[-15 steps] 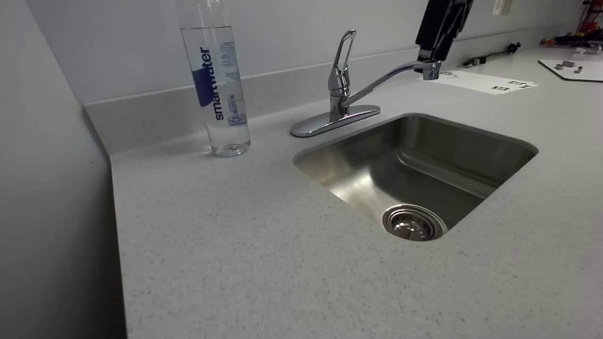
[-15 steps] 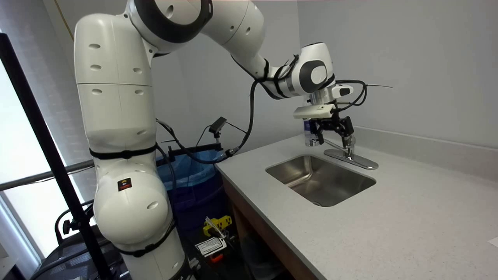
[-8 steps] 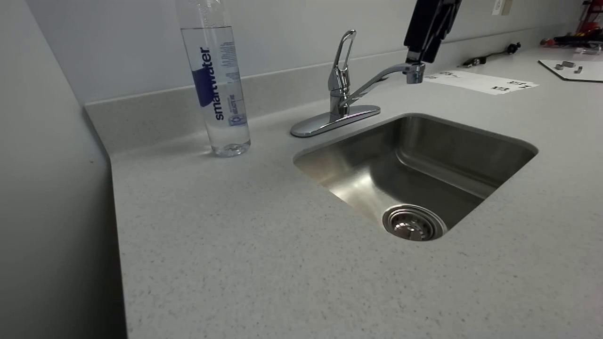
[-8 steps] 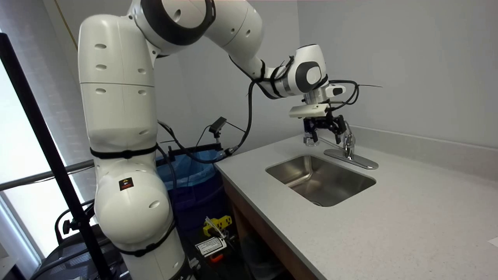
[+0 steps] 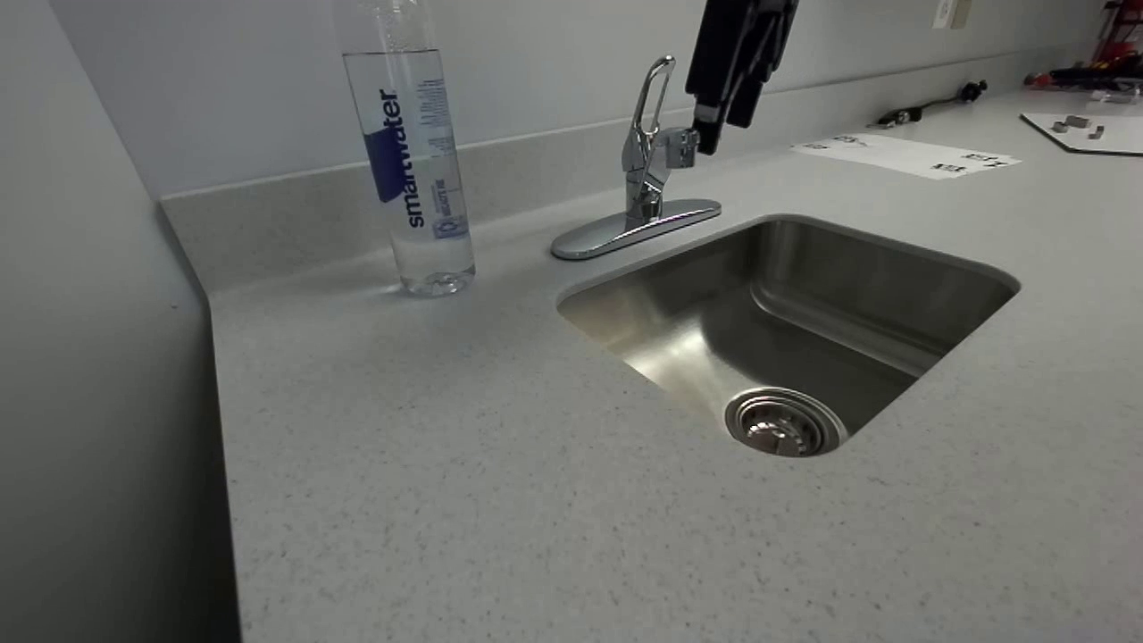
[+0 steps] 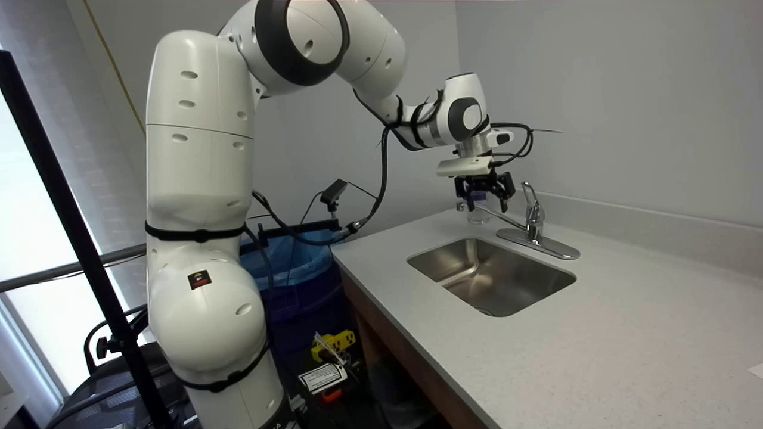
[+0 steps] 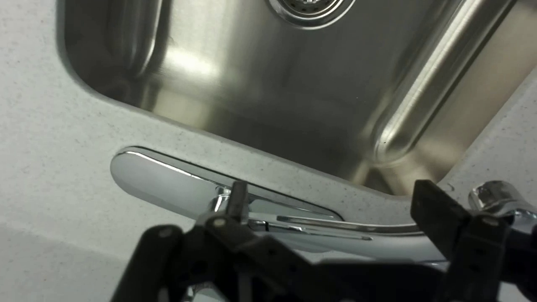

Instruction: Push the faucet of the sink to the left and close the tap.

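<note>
The chrome faucet (image 5: 683,150) stands behind the steel sink (image 5: 830,313), its spout pointing toward the camera and off the basin in this exterior view. In an exterior view the faucet (image 6: 514,222) spout points left. The tap (image 5: 654,94) stands upright on the column; it also shows in an exterior view (image 6: 529,195). My gripper (image 5: 725,125) is beside the spout tip, one fingertip seeming to touch it. In the wrist view my gripper (image 7: 332,197) has its jaws wide apart, with the spout (image 7: 390,243) running across under them, partly hidden by one finger. It holds nothing.
A clear water bottle (image 5: 415,187) stands on the counter (image 5: 500,429) near the faucet, on the side the spout points to. A wall backs the counter. A white paper (image 5: 902,156) lies farther along. A lined bin (image 6: 286,256) stands beside the counter's end.
The spout has swung left, from pointing right and over the sink to pointing toward the camera. My gripper has moved left along with its tip. The tap and bottle have not moved.
</note>
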You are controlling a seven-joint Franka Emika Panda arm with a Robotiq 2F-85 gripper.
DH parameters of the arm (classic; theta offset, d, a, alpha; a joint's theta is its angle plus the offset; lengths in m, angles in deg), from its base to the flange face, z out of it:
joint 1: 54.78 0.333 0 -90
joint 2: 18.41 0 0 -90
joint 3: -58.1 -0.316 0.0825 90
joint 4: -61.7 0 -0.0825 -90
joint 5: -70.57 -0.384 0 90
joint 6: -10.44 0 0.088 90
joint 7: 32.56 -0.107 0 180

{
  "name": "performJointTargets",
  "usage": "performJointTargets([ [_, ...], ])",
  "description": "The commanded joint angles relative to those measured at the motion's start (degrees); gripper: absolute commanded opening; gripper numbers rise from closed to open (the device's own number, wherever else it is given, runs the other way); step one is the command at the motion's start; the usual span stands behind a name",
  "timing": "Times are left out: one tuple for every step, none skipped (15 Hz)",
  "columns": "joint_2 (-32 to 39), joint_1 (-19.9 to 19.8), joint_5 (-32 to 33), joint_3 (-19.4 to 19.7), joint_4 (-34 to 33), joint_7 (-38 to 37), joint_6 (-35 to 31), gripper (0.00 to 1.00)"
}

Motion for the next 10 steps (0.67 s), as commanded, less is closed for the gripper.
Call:
performJointTargets([
  [5.5,2.0,-0.4,-0.8,-9.3,-0.8,3.9,1.0],
  [6.6,2.4,-0.3,-0.8,-11.1,-0.9,4.7,1.0],
  [7.8,2.8,-0.2,-0.8,-12.9,-0.9,5.5,1.0],
  [9.1,3.2,0.0,-0.7,-15.0,-1.1,6.6,1.0],
  [10.1,3.5,0.1,-0.6,-16.7,-1.1,7.4,1.0],
  [11.3,3.8,0.2,-0.4,-18.7,-1.2,8.3,1.0],
  [12.3,4.1,0.2,-0.3,-20.4,-1.2,9.2,1.0],
  [13.3,4.4,0.3,-0.2,-22.1,-1.3,10.0,1.0],
  [14.2,4.6,0.5,0.0,-23.5,-1.4,10.6,1.0],
  [15.0,4.8,0.4,0.0,-24.8,-1.5,11.2,1.0],
])
